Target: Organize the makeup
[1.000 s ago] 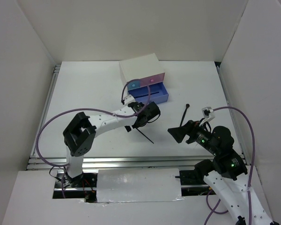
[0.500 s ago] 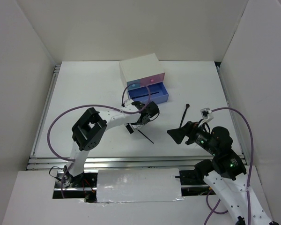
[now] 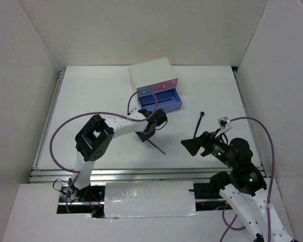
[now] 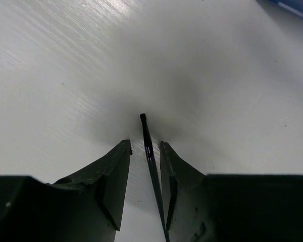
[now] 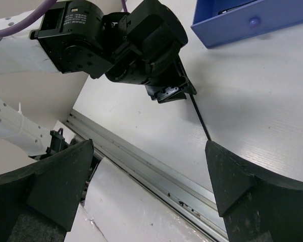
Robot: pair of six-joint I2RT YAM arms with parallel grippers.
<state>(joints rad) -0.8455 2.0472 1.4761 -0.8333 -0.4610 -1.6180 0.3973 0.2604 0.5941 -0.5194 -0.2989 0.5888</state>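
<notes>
A thin black makeup stick [image 4: 147, 146] lies on the white table and runs between the fingers of my left gripper [image 4: 144, 151]. The jaws are narrowed round it: the right finger [image 4: 177, 176] is against the stick, and a strip of table still shows between the stick and the left finger. From above, the left gripper [image 3: 144, 135] sits over the stick's far end, and the rest of the stick [image 3: 158, 147] trails toward the near right. A second black brush [image 3: 198, 123] lies to the right. My right gripper [image 3: 189, 144] hovers wide open and holds nothing.
A white box [image 3: 151, 73] stands at the back. Its blue drawer [image 3: 160, 101] is pulled out with a dark item inside, and its pink drawer [image 3: 165, 85] is shut. A metal rail [image 5: 156, 174] runs along the table's near edge. White walls enclose the table.
My left gripper's jaws have closed from wide to narrow around the black stick, and its wrist has shifted slightly left. The right arm has barely moved.
</notes>
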